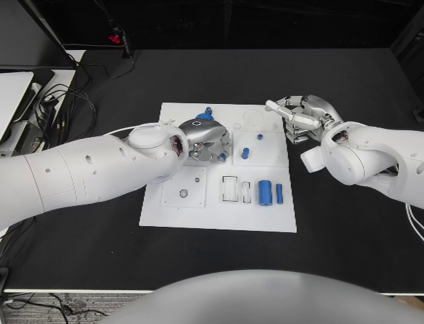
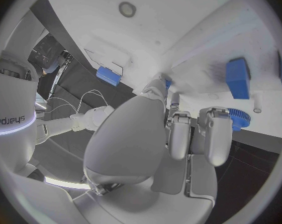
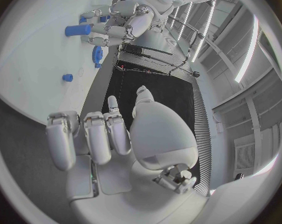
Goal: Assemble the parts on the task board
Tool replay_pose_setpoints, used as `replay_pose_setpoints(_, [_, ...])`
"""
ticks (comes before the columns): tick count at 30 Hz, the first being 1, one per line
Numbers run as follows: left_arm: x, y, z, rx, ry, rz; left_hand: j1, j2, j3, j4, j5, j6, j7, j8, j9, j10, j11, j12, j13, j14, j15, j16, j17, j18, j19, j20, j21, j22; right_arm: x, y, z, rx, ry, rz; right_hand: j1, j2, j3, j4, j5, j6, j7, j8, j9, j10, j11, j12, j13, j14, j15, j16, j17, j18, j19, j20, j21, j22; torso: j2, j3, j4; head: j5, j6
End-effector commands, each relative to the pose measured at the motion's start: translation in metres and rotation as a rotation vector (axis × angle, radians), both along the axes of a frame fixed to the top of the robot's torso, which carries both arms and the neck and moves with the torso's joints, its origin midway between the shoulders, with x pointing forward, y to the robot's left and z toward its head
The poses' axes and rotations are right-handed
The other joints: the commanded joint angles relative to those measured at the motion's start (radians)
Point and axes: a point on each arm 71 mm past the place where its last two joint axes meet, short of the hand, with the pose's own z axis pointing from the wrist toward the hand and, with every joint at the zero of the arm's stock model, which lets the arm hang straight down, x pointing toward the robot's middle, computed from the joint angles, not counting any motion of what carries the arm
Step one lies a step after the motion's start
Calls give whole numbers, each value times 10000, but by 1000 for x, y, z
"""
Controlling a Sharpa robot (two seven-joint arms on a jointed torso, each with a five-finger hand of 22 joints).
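Left hand over the white board (blue cylinder lying nearby), grip unclear; right hand at the board's far corner, fingers curled, holding nothing.

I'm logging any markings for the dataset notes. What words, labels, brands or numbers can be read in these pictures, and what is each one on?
"sharpa": on a white robot body at the edge of the left wrist view, seen mirrored.
I can read nothing on the task board, its blue parts, or on the left hand and right hand.
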Motion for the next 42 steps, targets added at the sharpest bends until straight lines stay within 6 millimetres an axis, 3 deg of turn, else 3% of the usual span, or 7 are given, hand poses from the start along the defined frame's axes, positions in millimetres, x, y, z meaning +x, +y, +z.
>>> replay_pose_setpoints(1, [0, 1, -1, -1, -143, -59, -52, 77, 63, 12, 71, 179, 30, 41, 155, 80, 2, -55, -11, 1049, 2, 47, 2630, 58, 518, -4, 55, 2371, 0, 1, 1, 22, -48, 98, 28, 56, -45, 11, 41, -18, 459, 30, -14, 1059, 27, 25, 2632, 1057, 33, 25, 2634, -71, 1090, 34, 29, 2635, -3, 0, 0, -7, 1])
replay_pose_setpoints(42, [7, 12, 3, -504, -518, 427, -399, 294, 74, 20, 141, 24, -3, -77, 173, 168, -12, -251, -13, 1023, -7, 25, 2561, 66, 508, 17, 39, 2362, 0, 1, 1, 19, -39, 101, 35, 74, -66, 15, 55, -18, 456, 51, -38, 1059, 24, 25, 2632, 1057, 31, 25, 2634, -71, 1090, 31, 29, 2635, -1, 1, -2, -21, 1])
